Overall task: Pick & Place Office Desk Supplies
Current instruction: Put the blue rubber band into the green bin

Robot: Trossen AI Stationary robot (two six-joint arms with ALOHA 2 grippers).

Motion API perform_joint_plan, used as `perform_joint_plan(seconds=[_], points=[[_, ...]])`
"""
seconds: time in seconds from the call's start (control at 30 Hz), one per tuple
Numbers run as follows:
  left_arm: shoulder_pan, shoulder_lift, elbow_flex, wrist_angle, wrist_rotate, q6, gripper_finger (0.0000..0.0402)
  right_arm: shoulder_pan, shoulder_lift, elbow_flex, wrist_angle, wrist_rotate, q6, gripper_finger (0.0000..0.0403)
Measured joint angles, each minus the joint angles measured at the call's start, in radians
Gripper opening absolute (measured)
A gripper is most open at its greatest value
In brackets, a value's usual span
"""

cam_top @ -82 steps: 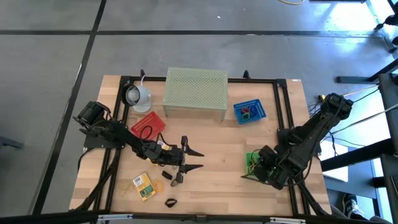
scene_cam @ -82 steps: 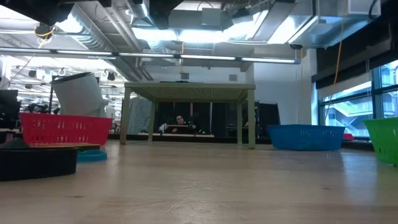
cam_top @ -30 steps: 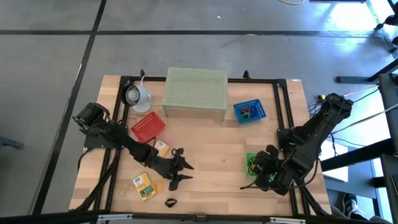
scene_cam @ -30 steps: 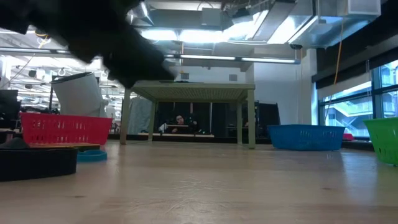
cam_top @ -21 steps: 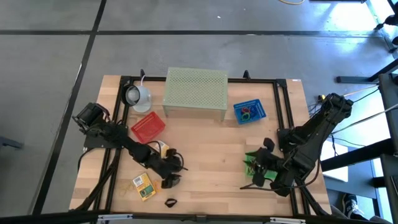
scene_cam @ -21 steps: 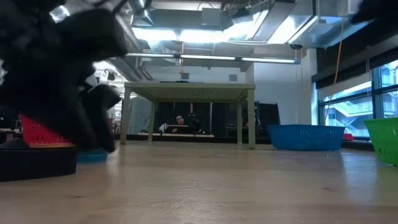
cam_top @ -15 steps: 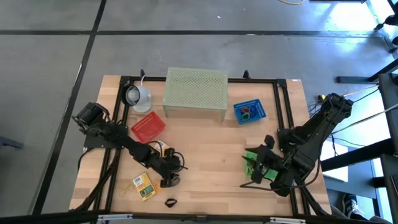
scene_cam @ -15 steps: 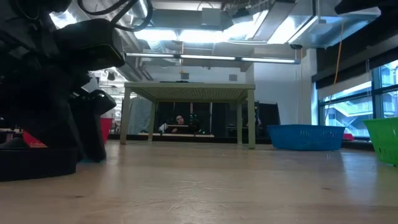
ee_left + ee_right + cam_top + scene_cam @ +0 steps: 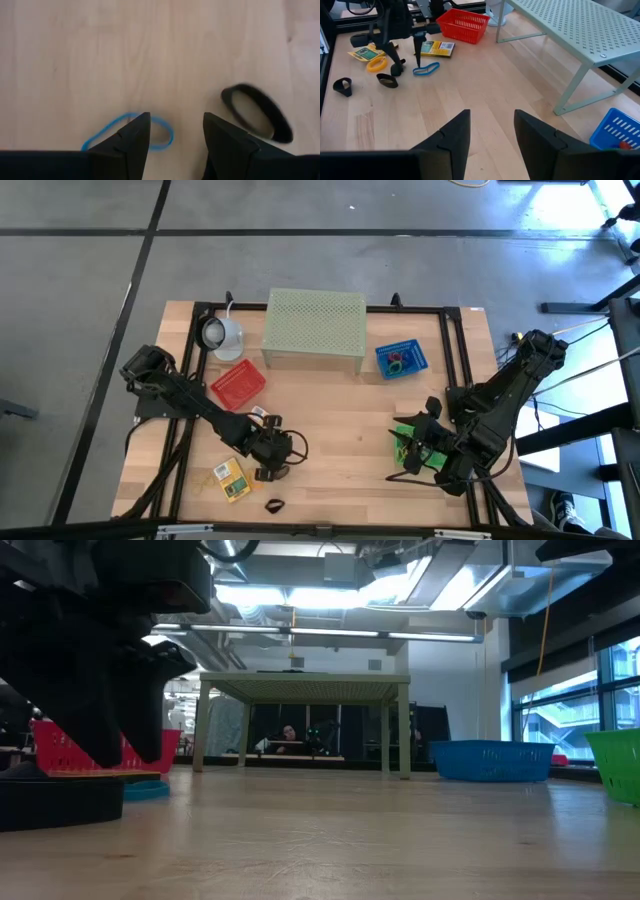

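Two grippers are showing. The left gripper (image 9: 172, 145) is hanging just over the desk (image 9: 340, 415) at its front left, fingers spread apart, straddling one end of a blue loop (image 9: 162, 135); whether a fingertip is touching the loop is hard to tell. A black loop (image 9: 257, 111) is lying just beside it. The right gripper (image 9: 490, 135) is hovering above the desk's right side, beside a green basket (image 9: 403, 442), fingers parted and carrying nothing.

In the low view the left arm is blocking most of a red basket (image 9: 60, 750). The green basket is being cut off at that view's right edge. In the right wrist view a yellow packet (image 9: 437, 48), a yellow loop (image 9: 376, 63) and a further black clip (image 9: 342, 86) are lying around the left gripper. Contents of the blue basket (image 9: 402, 359) are too small to sort.

The desk is pale wood with a black frame; a pale green perforated stand (image 9: 313, 327) is standing at its rear. Ceiling lights are glowing in the room behind.
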Motion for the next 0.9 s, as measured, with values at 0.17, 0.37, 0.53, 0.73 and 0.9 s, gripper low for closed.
perform_joint_plan(seconds=[0.17, 0.37, 0.53, 0.73, 0.9], points=[[0.0, 0.007, 0.008, -0.086, -0.033, -0.067, 0.0178, 0.0, 0.0, 0.0, 0.0, 0.0, 0.0, 0.0153], [0.001, 0.019, 0.008, -0.076, -0.019, -0.078, 0.0178, 0.0, 0.0, 0.0, 0.001, 0.0, 0.002, 0.0153], [0.001, 0.022, 0.008, -0.06, -0.02, -0.075, 0.0178, 0.0, 0.0, 0.0, 0.001, 0.0, 0.002, 0.0153], [0.001, 0.082, 0.012, -0.04, -0.004, -0.07, 0.0178, 0.0, 0.0, 0.0, 0.002, 0.0, 0.002, 0.0153], [0.001, 0.114, 0.014, -0.045, 0.014, -0.055, 0.0164, 0.0, 0.0, 0.0, 0.003, 0.001, 0.002, 0.0153]])
